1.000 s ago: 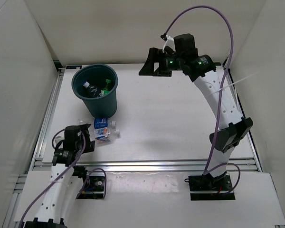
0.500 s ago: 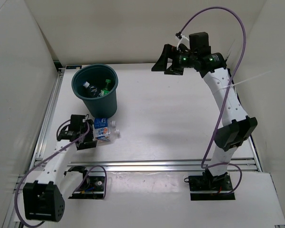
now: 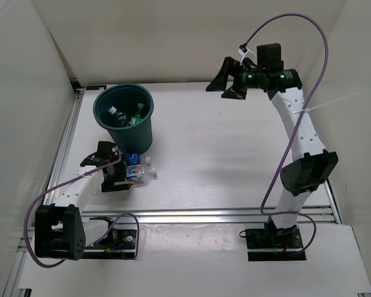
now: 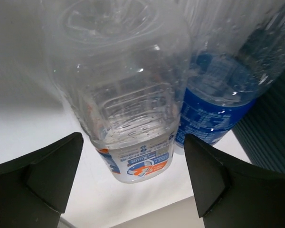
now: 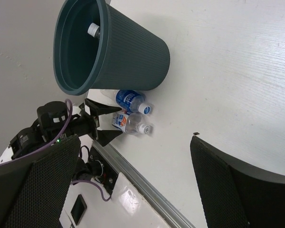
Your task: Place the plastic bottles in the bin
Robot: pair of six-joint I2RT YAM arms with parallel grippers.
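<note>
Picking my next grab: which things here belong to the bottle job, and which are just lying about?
Job: bin; green bottle and second bottle inside it; blue-label bottle and white-label bottle on the table beside it; open left pincer at the latter.
Lying about: dark speck; aluminium rail.

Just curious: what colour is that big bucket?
The bin is dark teal, finely ribbed; clearest in the right wrist view.

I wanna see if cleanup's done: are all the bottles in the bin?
No, a blue-labelled bottle and a clear bottle lie on the table beside the bin.
</note>
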